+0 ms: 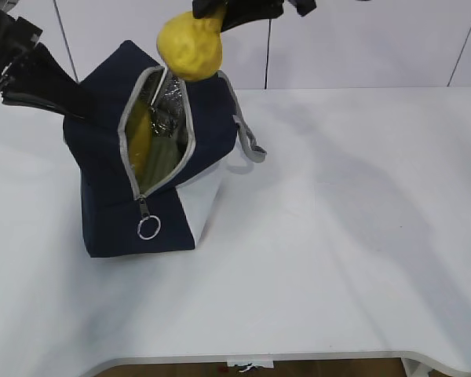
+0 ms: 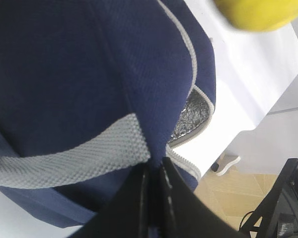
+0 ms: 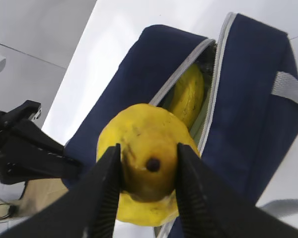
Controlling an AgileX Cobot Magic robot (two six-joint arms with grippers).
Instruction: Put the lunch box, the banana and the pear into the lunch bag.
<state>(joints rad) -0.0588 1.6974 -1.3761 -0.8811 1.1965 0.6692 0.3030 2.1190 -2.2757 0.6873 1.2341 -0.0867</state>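
The navy lunch bag point(image 1: 110, 149) stands tilted at the left of the table, its zipper open. Inside it I see the yellow banana point(image 1: 139, 140) and the sage-green lid of the lunch box point(image 1: 163, 155). My right gripper point(image 3: 148, 161) is shut on the neck of the yellow pear point(image 3: 146, 163) and holds it just above the bag's opening; the pear also shows in the exterior view point(image 1: 190, 47). My left gripper point(image 2: 154, 171) is shut on the bag's navy fabric beside a grey webbing handle point(image 2: 69, 156), holding the bag from the left.
The zipper's ring pull point(image 1: 147, 228) hangs at the bag's front. A second grey handle point(image 1: 250, 141) droops off the bag's right side. The white table point(image 1: 337, 220) runs to the right and front of the bag.
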